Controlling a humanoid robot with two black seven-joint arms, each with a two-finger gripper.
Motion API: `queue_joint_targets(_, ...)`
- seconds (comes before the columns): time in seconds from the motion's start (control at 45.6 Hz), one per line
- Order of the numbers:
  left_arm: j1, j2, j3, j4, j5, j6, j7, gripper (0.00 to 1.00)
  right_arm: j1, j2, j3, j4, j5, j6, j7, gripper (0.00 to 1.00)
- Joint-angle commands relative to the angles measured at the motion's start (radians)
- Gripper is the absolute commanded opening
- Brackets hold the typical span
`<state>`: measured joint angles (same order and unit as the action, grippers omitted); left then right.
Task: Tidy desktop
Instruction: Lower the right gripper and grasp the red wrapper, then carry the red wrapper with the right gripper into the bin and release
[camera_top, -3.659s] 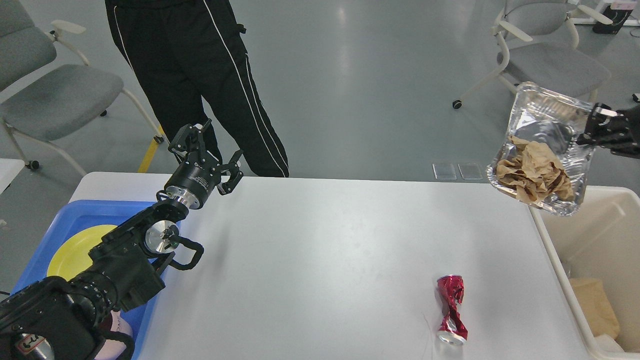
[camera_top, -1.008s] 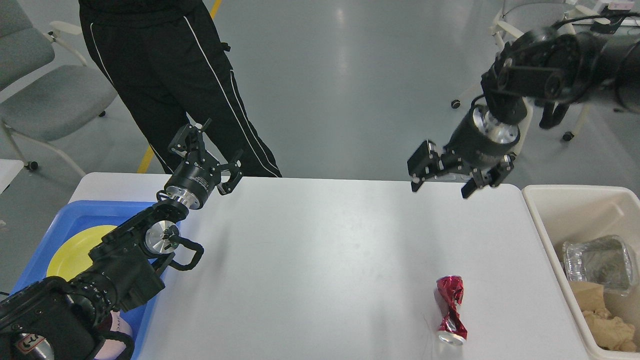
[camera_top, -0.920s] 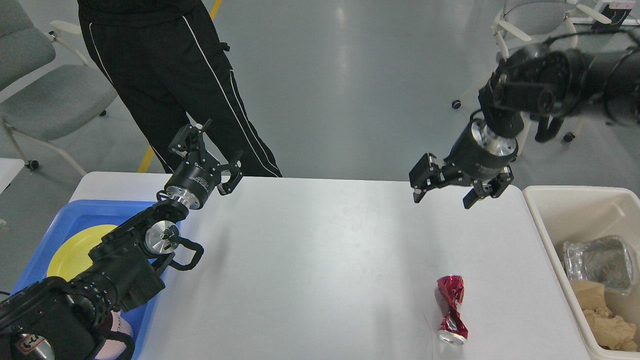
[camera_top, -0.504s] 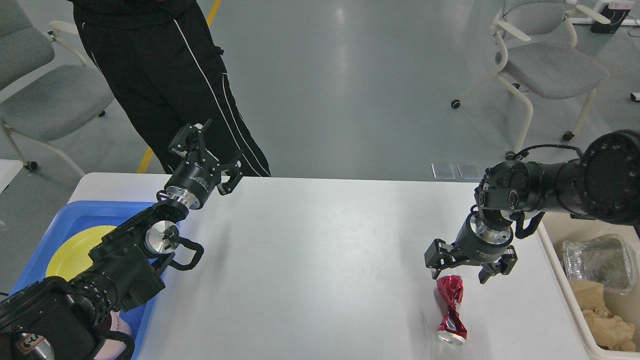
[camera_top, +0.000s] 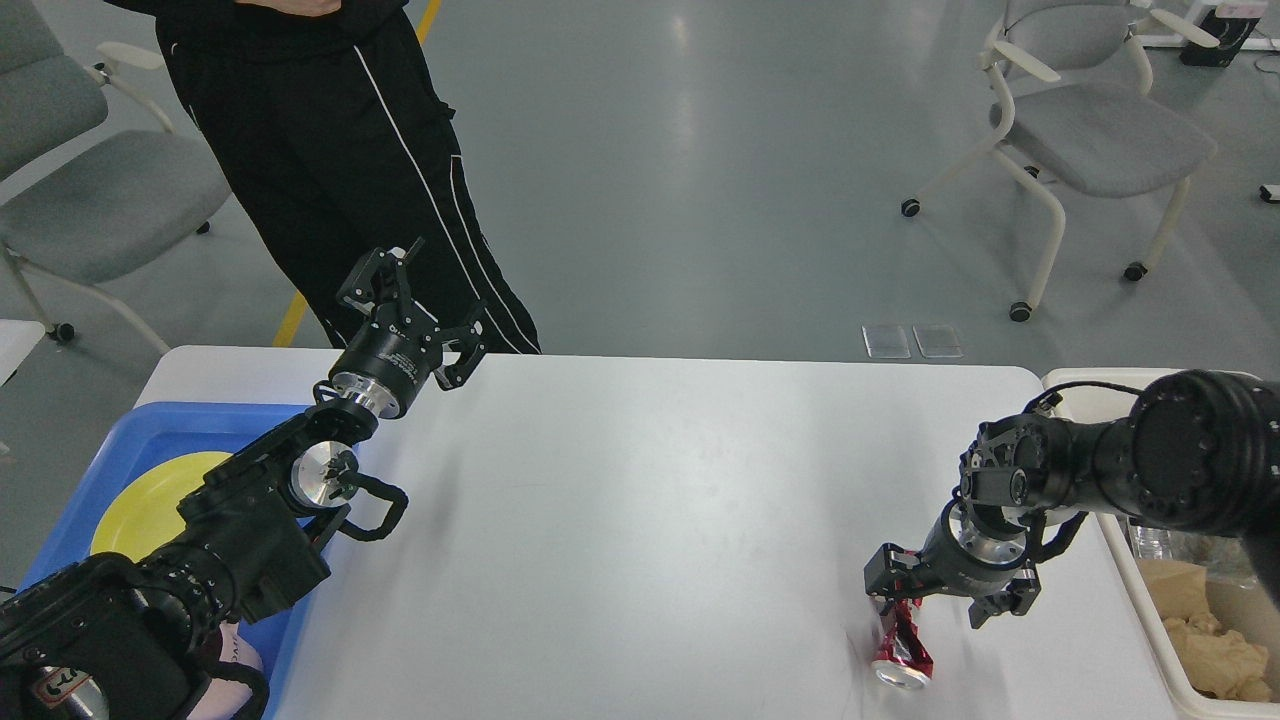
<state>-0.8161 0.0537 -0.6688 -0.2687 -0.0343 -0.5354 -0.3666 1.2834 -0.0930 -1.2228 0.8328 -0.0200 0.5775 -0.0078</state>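
The white desktop (camera_top: 650, 520) fills the middle of the head view. A crushed red can (camera_top: 902, 652) lies on it near the front right. My right gripper (camera_top: 940, 598) is down at the can's far end, open; its left finger touches or overlaps the can's top and its right finger stands apart to the right. The can's upper part is hidden behind that finger. My left gripper (camera_top: 420, 305) is open and holds nothing, raised over the far left edge of the desktop.
A blue tray (camera_top: 130, 430) with a yellow plate (camera_top: 150, 500) sits at the left under my left arm. A beige bin (camera_top: 1165, 650) at the right edge holds crumpled brown paper (camera_top: 1210, 650). A person in black trousers (camera_top: 330, 150) stands behind the table. Chairs (camera_top: 1090, 130) stand beyond.
My right arm let the foil container with paper go into the bin, swung left over the table and came down onto the red can. The left arm stayed put.
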Motion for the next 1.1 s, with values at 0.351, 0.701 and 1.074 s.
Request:
queue_joint_targets(0.351,0.0,0.0,0.0,0.0,0.001,0.0,0.0,0.96,-0.064,-0.01,0.0,0.023,-0.001,-0.225,-0.018,0.18)
queue_joint_targets(0.701,0.0,0.0,0.0,0.0,-0.001,0.0,0.0,0.96,0.063,-0.129,0.1,0.046,0.002,-0.094,-0.047,0.0)
queue_joint_targets(1.074,0.0,0.0,0.0,0.0,0.001,0.0,0.0,0.96,0.487,-0.402,0.186,0.098,0.003,0.108,-0.043,0.0)
